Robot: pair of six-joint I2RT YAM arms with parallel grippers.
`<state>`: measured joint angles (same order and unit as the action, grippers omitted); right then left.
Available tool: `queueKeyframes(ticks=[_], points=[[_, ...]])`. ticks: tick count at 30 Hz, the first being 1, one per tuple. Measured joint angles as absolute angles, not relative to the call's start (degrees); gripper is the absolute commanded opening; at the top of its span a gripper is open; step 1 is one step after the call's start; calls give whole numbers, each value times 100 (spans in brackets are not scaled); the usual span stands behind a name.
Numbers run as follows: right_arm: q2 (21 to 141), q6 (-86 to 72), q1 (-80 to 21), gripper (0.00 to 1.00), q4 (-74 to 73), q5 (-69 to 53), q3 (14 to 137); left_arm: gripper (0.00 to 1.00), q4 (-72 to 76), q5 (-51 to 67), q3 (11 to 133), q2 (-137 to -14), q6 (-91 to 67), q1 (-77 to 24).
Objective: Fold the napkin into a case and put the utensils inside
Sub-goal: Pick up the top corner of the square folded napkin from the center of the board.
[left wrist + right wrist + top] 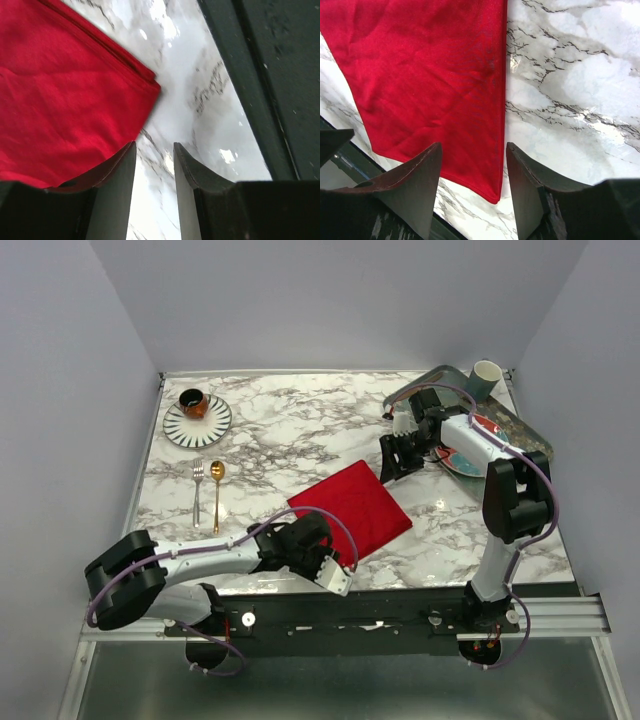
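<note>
The red napkin lies flat on the marble table, folded into a square turned like a diamond; it is not a narrow case. My left gripper is at its near corner, open, with only marble between its fingers; the napkin lies just left of them. My right gripper hovers at the far corner, open, and below its fingers I see a napkin corner. The utensils, a silver fork and a gold spoon, lie side by side at the left.
A striped plate holding a brown cup sits at the back left. At the right, a dark tray carries a patterned plate and a pale cup. The black front rail runs close to my left gripper.
</note>
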<state>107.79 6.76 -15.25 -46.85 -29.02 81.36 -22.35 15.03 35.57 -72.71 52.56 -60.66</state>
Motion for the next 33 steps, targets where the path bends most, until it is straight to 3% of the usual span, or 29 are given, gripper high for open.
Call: queueKeyframes(ticks=[9, 13, 33], points=[[10779, 694, -1525, 64, -4685, -2917, 8071, 47, -473, 991, 2956, -7531, 5446, -6748], [10779, 694, -1525, 64, -4685, -2926, 8060, 42, -104, 897, 2963, -7712, 5483, -6792], [10807, 709, -1525, 65, -4685, -2998, 8060, 39, -652, 880, 3369, -7647, 5443, -6678]])
